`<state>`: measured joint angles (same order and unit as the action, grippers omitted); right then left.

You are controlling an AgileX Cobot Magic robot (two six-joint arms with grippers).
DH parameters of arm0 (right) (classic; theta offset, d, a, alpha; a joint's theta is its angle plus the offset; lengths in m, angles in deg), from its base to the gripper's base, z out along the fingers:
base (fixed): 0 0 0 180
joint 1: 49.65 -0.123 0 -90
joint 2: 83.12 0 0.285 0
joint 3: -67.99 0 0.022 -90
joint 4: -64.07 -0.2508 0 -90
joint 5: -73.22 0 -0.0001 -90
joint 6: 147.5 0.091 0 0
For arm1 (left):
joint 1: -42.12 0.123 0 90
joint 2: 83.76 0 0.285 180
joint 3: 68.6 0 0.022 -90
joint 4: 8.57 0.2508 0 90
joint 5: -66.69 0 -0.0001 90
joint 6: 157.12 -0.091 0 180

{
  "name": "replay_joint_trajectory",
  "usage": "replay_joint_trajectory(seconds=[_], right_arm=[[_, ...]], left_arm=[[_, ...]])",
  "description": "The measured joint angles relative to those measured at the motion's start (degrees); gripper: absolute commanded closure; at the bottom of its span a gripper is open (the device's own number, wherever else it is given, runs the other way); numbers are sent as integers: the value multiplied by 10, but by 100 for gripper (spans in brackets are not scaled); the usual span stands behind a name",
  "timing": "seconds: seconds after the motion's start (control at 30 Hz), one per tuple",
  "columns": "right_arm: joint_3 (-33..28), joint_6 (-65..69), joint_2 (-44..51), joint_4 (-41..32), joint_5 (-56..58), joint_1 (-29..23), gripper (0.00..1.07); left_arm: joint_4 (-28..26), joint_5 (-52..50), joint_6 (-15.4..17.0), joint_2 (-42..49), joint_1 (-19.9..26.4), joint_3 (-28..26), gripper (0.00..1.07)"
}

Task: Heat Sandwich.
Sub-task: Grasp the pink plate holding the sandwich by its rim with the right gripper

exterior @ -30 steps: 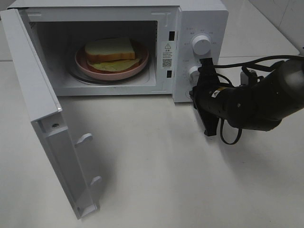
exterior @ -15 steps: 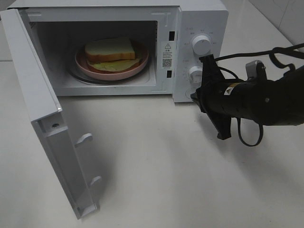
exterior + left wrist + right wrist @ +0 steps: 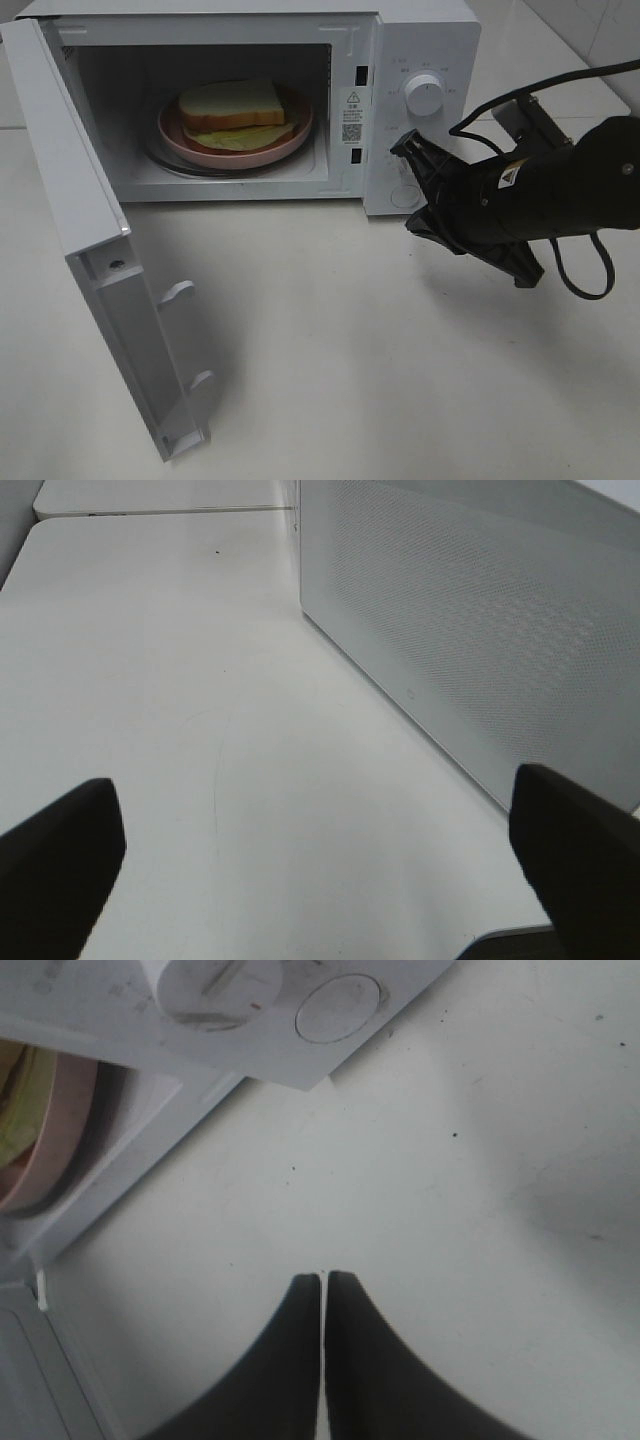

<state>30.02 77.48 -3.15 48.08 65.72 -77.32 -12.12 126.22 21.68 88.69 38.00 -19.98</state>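
One sandwich (image 3: 232, 105) sits on a pink plate (image 3: 292, 138) inside the white microwave (image 3: 425, 35) at the far side of the table (image 3: 330, 360). The oven's door (image 3: 85, 220) is swung wide toward the near left. To the right, the right gripper (image 3: 322, 1280) hovers near the control panel's lower knob (image 3: 215, 985), fingers pressed together and gripping nothing. The left gripper (image 3: 315, 785) hangs over the tabletop beside a perforated white panel (image 3: 470, 630), fingers spread wide and empty.
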Motion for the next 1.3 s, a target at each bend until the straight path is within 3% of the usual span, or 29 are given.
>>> replay_joint_trajectory(seconds=[0.37, 0.73, 0.9, 1.03, 1.3], right_arm=[[48, -204, 13, 1, 182, 0, 101], [124, -551, 13, 1, 372, 0, 101], [140, -665, 13, 2, 409, 0, 101], [146, -840, 17, 13, 435, 0, 100], [146, -1011, 17, 34, 438, 0, 98]], left_arm=[[0, 0, 0, 0, 0, 0, 5], [0, 0, 0, 0, 0, 0, 5], [0, 0, 0, 0, 0, 0, 5], [0, 0, 0, 0, 0, 0, 5], [0, 0, 0, 0, 0, 0, 5]])
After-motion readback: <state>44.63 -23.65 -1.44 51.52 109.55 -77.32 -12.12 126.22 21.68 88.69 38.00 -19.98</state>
